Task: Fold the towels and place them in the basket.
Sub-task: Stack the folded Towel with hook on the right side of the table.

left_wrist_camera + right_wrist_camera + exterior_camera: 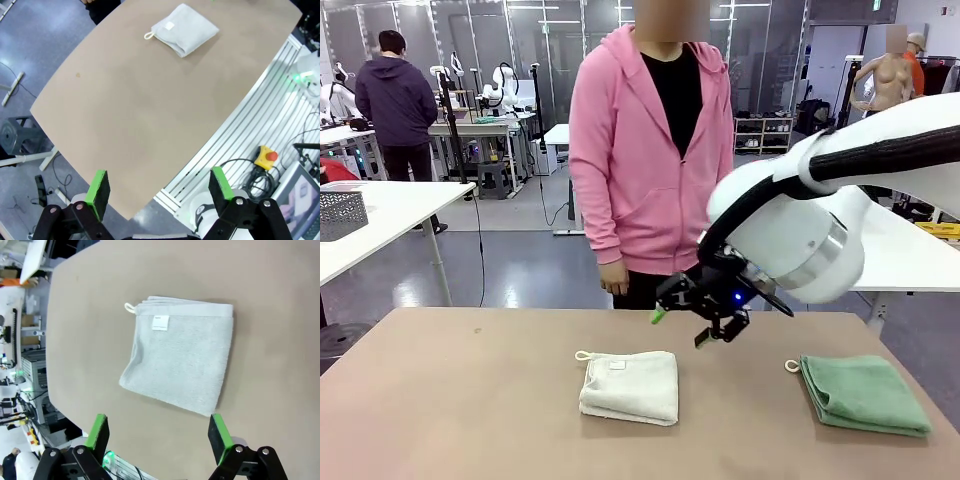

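A cream-white towel [630,386] lies folded on the brown table [470,400], with its corner loop at the far left. It also shows as the towel [180,357] below my right gripper [158,432], and far off as the towel [185,30]. A mint green towel [865,394] lies folded at the table's right. My right gripper [682,328] hangs open well above and a little right of the white towel, holding nothing. My left gripper [160,192] is open and bare, high over the table's near edge. A grey wire-mesh basket [340,212] stands on a white side table at the far left.
A person in a pink hoodie [650,150] stands at the far edge, hands down. The table's left half is bare. Below the left gripper are the robot's ribbed base [260,95] and a yellow stop button [265,156].
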Motion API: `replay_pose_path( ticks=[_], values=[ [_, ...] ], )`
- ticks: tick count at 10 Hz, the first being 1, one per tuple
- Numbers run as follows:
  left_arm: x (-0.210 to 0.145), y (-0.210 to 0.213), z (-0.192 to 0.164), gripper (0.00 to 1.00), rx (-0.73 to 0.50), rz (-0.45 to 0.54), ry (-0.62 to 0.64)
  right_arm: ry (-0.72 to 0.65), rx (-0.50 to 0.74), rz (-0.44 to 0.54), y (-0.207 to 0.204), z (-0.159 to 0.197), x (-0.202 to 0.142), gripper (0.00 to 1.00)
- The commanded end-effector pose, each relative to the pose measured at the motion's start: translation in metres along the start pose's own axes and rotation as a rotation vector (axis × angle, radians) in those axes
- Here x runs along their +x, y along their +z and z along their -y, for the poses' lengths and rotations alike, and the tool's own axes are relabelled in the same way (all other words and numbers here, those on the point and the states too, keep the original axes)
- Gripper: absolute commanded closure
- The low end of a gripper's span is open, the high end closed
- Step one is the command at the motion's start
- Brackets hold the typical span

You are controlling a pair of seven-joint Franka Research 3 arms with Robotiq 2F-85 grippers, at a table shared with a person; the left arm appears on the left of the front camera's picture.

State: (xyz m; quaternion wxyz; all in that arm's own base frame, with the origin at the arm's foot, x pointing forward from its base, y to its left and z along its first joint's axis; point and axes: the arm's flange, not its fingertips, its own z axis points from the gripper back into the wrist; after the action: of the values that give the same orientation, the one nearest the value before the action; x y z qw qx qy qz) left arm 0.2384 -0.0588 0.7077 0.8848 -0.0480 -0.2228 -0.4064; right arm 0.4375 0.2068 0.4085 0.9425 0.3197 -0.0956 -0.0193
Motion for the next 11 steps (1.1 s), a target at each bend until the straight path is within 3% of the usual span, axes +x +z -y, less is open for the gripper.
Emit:
replay_pose_path(
  ticks=[1, 6, 11],
  values=[
    [-0.001, 0.000, 0.000, 0.00, 0.008, -0.001, -0.003, -0.046, 0.046, 0.032, -0.024, 0.033, -0.004, 0.00],
    [-0.001, 0.000, 0.000, 0.00, 0.008, -0.001, -0.003, -0.177, 0.143, 0.079, -0.067, 0.082, -0.014, 0.00],
    [-0.001, 0.000, 0.000, 0.00, 0.008, -0.001, -0.003, -0.227, 0.164, 0.111, -0.103, 0.101, -0.002, 0.00]
  ],
)
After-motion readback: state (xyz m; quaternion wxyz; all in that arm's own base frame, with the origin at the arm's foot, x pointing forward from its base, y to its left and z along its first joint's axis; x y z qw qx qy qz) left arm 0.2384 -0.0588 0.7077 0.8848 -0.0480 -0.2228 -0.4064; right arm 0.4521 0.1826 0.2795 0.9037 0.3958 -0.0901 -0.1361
